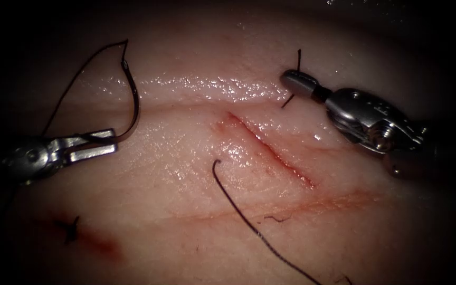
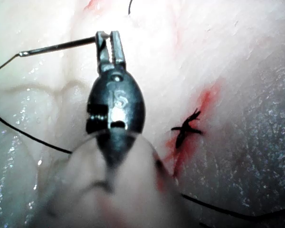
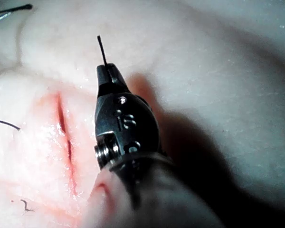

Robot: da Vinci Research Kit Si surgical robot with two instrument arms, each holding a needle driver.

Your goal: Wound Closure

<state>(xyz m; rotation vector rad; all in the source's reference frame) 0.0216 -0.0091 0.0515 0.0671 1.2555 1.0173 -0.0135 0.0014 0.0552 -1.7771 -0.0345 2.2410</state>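
The loose thread [image 1: 249,216] lies nearest, across the tissue [image 1: 196,179], its free end just left of the cut [image 1: 270,150]. The left pincer [image 1: 98,142] is clamped on the needle [image 1: 132,103] near its tip end; the needle arcs up above this pincer, outside the tissue. The right pincer [image 1: 297,80] is closed on a short thread piece [image 1: 297,60], right of the cut. I judge the needle is being readied; the next move needs a firm grip and correct aiming.

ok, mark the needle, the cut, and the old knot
needle [image 1: 134,100], endoscope view, mid curve above the left tool's jaws.
cut [image 1: 273,152], endoscope view, middle of the red line.
knot [image 1: 71,228], endoscope view, dark tangle on the tissue.
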